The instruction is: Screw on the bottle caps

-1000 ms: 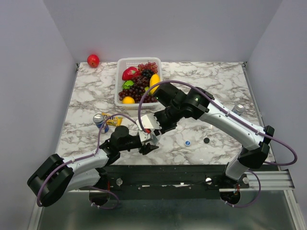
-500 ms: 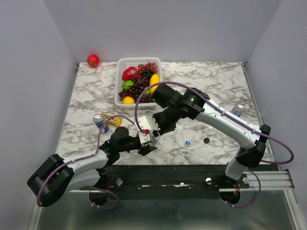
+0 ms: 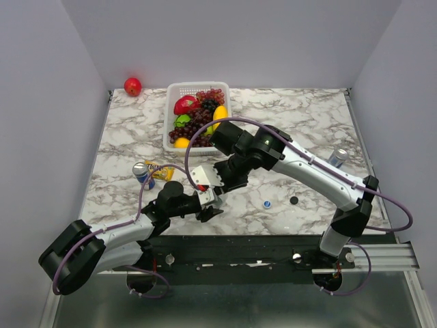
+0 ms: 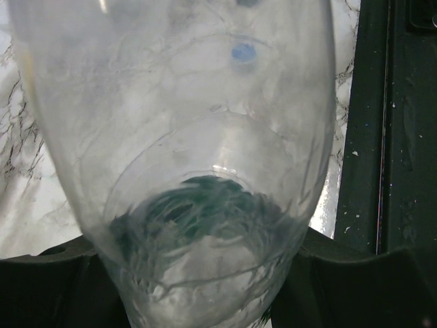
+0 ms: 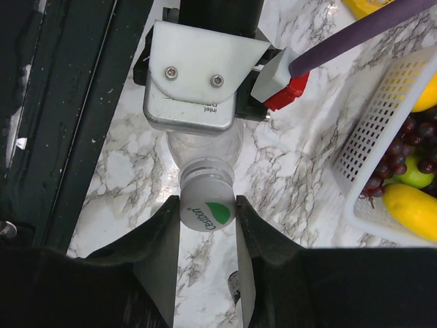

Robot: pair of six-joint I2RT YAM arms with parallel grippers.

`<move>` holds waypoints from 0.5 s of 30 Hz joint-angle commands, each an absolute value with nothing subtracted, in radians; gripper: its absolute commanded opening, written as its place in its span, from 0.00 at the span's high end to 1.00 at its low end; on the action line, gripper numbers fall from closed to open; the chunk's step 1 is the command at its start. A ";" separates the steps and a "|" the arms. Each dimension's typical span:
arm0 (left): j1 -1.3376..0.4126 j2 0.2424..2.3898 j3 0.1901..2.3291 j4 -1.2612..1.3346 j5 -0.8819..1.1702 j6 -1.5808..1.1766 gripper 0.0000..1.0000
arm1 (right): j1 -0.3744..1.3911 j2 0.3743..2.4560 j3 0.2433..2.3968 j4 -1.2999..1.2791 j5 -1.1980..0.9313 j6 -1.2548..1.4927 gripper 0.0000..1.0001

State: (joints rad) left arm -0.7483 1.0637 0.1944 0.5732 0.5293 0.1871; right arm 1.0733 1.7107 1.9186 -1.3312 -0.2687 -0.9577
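Note:
My left gripper (image 3: 209, 203) is shut on a clear plastic bottle (image 4: 184, 123), whose body fills the left wrist view. In the right wrist view the bottle's neck (image 5: 205, 147) sticks out from the left gripper's grey housing. The white-green cap (image 5: 207, 210) sits on that neck. My right gripper (image 5: 207, 217) is shut on this cap, one finger on each side. A blue cap (image 3: 267, 203) and a black cap (image 3: 293, 201) lie loose on the marble to the right. The blue cap also shows through the bottle (image 4: 244, 51).
A white basket (image 3: 172, 102) of fruit stands at the back, just behind the right arm. A red apple (image 3: 132, 86) is at the far left corner. One drink can (image 3: 141, 171) stands left of the grippers, another (image 3: 338, 157) at the right edge. The table's black front rail (image 4: 382, 137) is close.
The right arm has swung a little to the left at the bottle's neck, its wrist turning. The left arm and the loose caps have not moved.

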 commanded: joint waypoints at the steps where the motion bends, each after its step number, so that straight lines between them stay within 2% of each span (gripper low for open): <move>1: -0.761 1.045 0.244 0.658 0.546 0.187 1.00 | 1.097 1.770 1.968 -1.374 -0.203 -0.945 0.70; 8: -0.761 1.046 0.261 0.646 0.512 0.178 1.00 | 1.120 1.824 2.062 -1.436 -0.179 -0.914 0.73; 15: -0.759 1.016 0.190 0.758 0.482 0.169 1.00 | 1.112 1.795 1.993 -1.362 -0.138 -0.832 0.72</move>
